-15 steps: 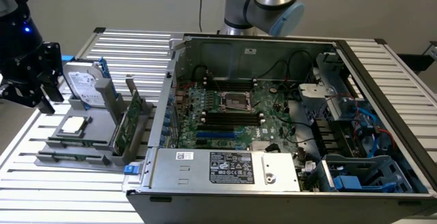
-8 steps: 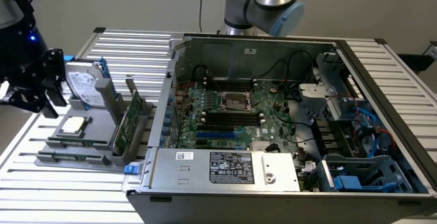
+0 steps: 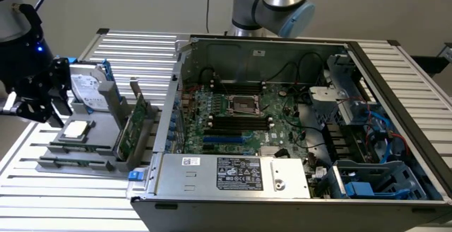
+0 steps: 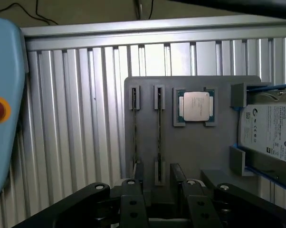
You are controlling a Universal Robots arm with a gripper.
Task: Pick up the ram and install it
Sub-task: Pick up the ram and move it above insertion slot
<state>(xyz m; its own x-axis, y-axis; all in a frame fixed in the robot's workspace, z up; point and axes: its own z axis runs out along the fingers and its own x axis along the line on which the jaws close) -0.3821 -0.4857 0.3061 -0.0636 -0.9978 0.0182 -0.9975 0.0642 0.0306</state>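
Two ram sticks stand on edge in slots of the grey holder tray (image 4: 200,156): one ram stick (image 4: 159,133) and a second (image 4: 135,133) beside it. In the exterior view they lie at the tray's front, ram (image 3: 76,148) and ram (image 3: 71,161). My gripper (image 4: 162,197) hangs above the tray with its black fingers (image 4: 132,199) spread open, nothing between them, roughly in line with the first stick. The gripper (image 3: 39,113) is at the exterior view's left, apart from the ram.
The tray also carries a processor chip (image 4: 196,106), a hard drive (image 4: 271,135) and a tall green expansion card (image 3: 132,123). An open computer case (image 3: 211,181) with a motherboard and black memory slots (image 3: 240,121) fills the exterior view's right. A teach pendant (image 4: 5,109) lies beside the tray.
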